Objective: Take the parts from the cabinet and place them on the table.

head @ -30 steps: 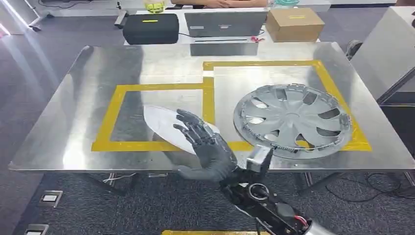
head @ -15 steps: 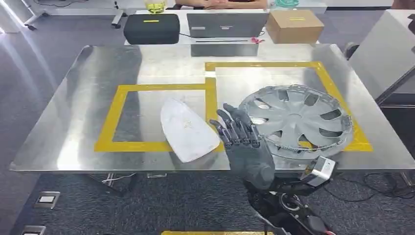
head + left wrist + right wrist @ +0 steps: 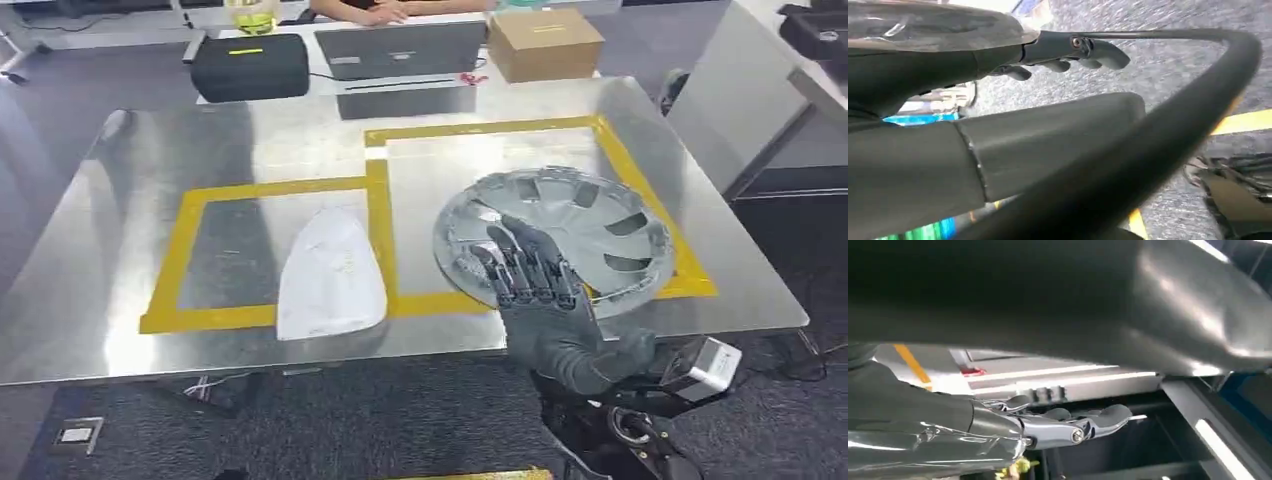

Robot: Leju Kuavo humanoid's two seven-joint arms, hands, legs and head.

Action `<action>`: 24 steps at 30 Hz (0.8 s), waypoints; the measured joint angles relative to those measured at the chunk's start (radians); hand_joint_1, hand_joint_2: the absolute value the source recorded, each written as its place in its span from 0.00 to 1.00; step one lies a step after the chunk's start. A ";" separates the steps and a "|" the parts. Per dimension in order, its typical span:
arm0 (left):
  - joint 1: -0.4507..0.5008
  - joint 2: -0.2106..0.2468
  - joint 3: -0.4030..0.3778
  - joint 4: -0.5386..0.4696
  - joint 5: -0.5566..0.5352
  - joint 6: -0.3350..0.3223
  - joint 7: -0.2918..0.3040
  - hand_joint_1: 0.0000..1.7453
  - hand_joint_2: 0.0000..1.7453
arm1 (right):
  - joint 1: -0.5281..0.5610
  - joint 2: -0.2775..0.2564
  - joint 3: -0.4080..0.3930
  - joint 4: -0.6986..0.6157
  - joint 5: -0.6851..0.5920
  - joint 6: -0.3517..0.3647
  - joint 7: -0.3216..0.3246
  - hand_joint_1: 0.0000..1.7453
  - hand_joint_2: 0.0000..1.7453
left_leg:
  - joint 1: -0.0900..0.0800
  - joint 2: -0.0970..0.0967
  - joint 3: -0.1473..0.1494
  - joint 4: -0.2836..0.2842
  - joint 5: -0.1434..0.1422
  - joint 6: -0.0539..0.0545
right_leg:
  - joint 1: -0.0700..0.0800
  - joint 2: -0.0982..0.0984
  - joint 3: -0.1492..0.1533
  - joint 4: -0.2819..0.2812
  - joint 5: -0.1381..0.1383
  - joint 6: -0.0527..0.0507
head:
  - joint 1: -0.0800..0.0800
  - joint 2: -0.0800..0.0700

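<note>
A white curved part [image 3: 331,274] lies inside the left yellow-taped square [image 3: 160,292] on the steel table [image 3: 250,140]. A silver hubcap [image 3: 605,212] lies in the right taped square [image 3: 640,170]. My right hand [image 3: 545,305] is raised in front of the table's near edge, before the hubcap's near rim, fingers spread and upright, holding nothing. In the right wrist view that hand [image 3: 923,415] has its fingers [image 3: 1083,422] extended with nothing in them. In the left wrist view my left hand [image 3: 948,55] hangs over the carpet, its fingers [image 3: 1098,50] loosely extended and holding nothing.
Behind the table stand a black case [image 3: 250,65], a laptop [image 3: 400,48] and a cardboard box [image 3: 545,42], with a person's hands [image 3: 365,12] beyond them. A grey slanted surface [image 3: 740,90] stands at the right. A floor socket [image 3: 75,433] sits at lower left.
My right hand has let go of the white part and swung right, now before the hubcap. The camera has turned, shifting the whole table leftward in the picture.
</note>
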 joint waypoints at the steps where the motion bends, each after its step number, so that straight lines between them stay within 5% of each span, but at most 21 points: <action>1: -0.001 0.000 0.000 0.000 0.000 0.000 0.000 0.00 0.00 | -0.004 0.000 -0.002 -0.001 0.000 0.000 0.000 0.00 0.00 | 0.002 -0.027 -0.035 0.068 -0.034 -0.001 | 0.000 0.008 -0.001 0.000 0.000 -0.007 | -0.007 0.000; 3: 0.001 0.000 0.000 0.000 0.000 0.000 -0.002 0.00 0.00 | -0.002 0.000 -0.002 -0.003 0.000 0.000 0.001 0.00 0.00 | 0.000 -0.042 -0.136 0.246 -0.098 -0.002 | 0.002 0.032 -0.001 0.000 -0.001 -0.012 | -0.026 0.000; 5: 0.003 0.000 0.000 0.000 0.000 0.000 -0.002 0.00 0.00 | -0.001 -0.001 -0.002 -0.003 0.000 0.000 0.002 0.00 0.00 | 0.000 -0.044 -0.185 0.298 -0.080 0.002 | 0.004 0.060 0.002 0.000 -0.001 -0.012 | -0.033 0.000; 6: 0.005 -0.001 0.000 0.000 0.000 0.000 -0.001 0.00 0.00 | 0.000 -0.002 -0.003 -0.003 0.000 0.000 0.002 0.00 0.00 | -0.001 -0.046 -0.175 0.254 -0.039 0.006 | 0.004 0.075 0.004 0.000 -0.001 -0.012 | -0.036 0.000; 8: 0.003 0.000 0.000 0.000 0.000 0.000 -0.001 0.00 0.00 | 0.001 -0.002 -0.004 -0.008 0.000 0.000 0.002 0.00 0.00 | -0.001 -0.065 -0.110 0.085 0.063 0.019 | 0.004 0.101 0.008 0.000 -0.001 -0.012 | -0.046 0.000; 9: 0.002 0.001 0.000 0.000 0.000 0.000 -0.001 0.00 0.00 | 0.001 -0.002 -0.004 -0.009 0.000 0.000 0.002 0.00 0.00 | -0.001 -0.107 -0.082 0.011 0.089 0.026 | 0.002 0.111 0.007 0.000 -0.001 -0.011 | -0.050 0.000; 10: 0.002 0.003 0.000 0.000 0.000 0.002 0.000 0.00 0.00 | -0.001 -0.002 -0.005 -0.010 0.000 0.000 0.002 0.00 0.00 | 0.001 -0.130 -0.074 -0.013 0.082 0.027 | 0.010 0.122 0.002 0.004 -0.005 -0.005 | -0.050 0.000; 13: -0.004 0.002 0.000 0.000 0.001 0.005 0.002 0.00 0.00 | 0.002 -0.003 -0.005 -0.014 0.000 0.000 0.006 0.00 0.00 | -0.008 -0.100 -0.071 -0.014 0.083 0.031 | -0.002 0.150 0.000 -0.008 0.003 0.014 | -0.050 0.000; 14: -0.005 -0.003 0.000 0.000 0.003 0.005 0.005 0.00 0.00 | 0.002 -0.004 -0.007 -0.015 0.000 0.000 0.007 0.00 0.00 | 0.004 -0.087 -0.065 -0.028 0.089 0.039 | 0.005 0.150 -0.013 -0.008 0.001 0.021 | -0.050 0.000; 15: -0.003 -0.001 0.000 0.000 0.003 0.006 0.005 0.00 0.00 | 0.002 -0.005 -0.010 -0.017 0.000 0.000 0.006 0.00 0.00 | 0.004 -0.071 -0.058 -0.036 0.091 0.042 | 0.007 0.092 -0.015 0.014 -0.017 0.024 | -0.046 0.000; 16: -0.001 -0.001 0.000 0.000 0.003 0.006 0.005 0.00 0.00 | -0.002 -0.006 -0.010 -0.017 0.000 0.000 0.008 0.00 0.00 | 0.002 -0.063 -0.055 -0.038 0.090 0.046 | 0.006 0.053 -0.036 0.065 -0.054 0.030 | -0.028 0.000; 18: 0.003 -0.001 0.000 0.000 0.004 0.006 0.005 0.00 0.00 | -0.003 -0.008 -0.010 -0.017 0.000 -0.001 0.008 0.00 0.00 | -0.002 -0.036 -0.053 -0.037 0.087 0.053 | 0.000 0.031 -0.111 0.233 -0.140 0.040 | -0.016 0.000; 19: 0.004 -0.001 0.000 0.000 0.005 0.007 0.006 0.00 0.00 | -0.003 -0.010 -0.010 -0.017 0.000 -0.002 0.008 0.00 0.00 | -0.003 -0.024 -0.053 -0.037 0.085 0.054 | 0.000 0.030 -0.138 0.294 -0.160 0.044 | -0.014 0.000; 20: 0.004 -0.001 0.000 0.000 0.006 0.007 0.007 0.00 0.00 | -0.003 -0.012 -0.010 -0.017 0.000 -0.004 0.008 0.00 0.00 | -0.003 -0.013 -0.052 -0.036 0.084 0.053 | -0.001 0.029 -0.146 0.312 -0.156 0.047 | -0.011 0.000; 22: 0.002 -0.002 0.000 0.000 0.006 0.007 0.008 0.00 0.00 | -0.004 -0.015 -0.010 -0.017 0.000 -0.005 0.008 0.00 0.00 | -0.002 0.009 -0.045 -0.035 0.078 0.050 | -0.001 0.020 -0.085 0.202 -0.085 0.047 | -0.002 0.000; 23: 0.002 -0.003 0.000 0.000 0.006 0.007 0.008 0.00 0.00 | -0.005 -0.015 -0.010 -0.017 0.000 -0.005 0.009 0.00 0.00 | -0.002 0.019 -0.038 -0.035 0.074 0.047 | -0.001 0.001 -0.032 0.103 -0.039 0.044 | 0.004 0.000; 24: 0.003 -0.003 0.000 0.000 0.006 0.007 0.008 0.00 0.00 | -0.006 -0.015 -0.010 -0.018 0.000 -0.006 0.008 0.00 0.00 | -0.005 0.027 -0.032 -0.035 0.070 0.042 | 0.003 -0.044 0.012 0.020 -0.007 0.037 | 0.010 0.000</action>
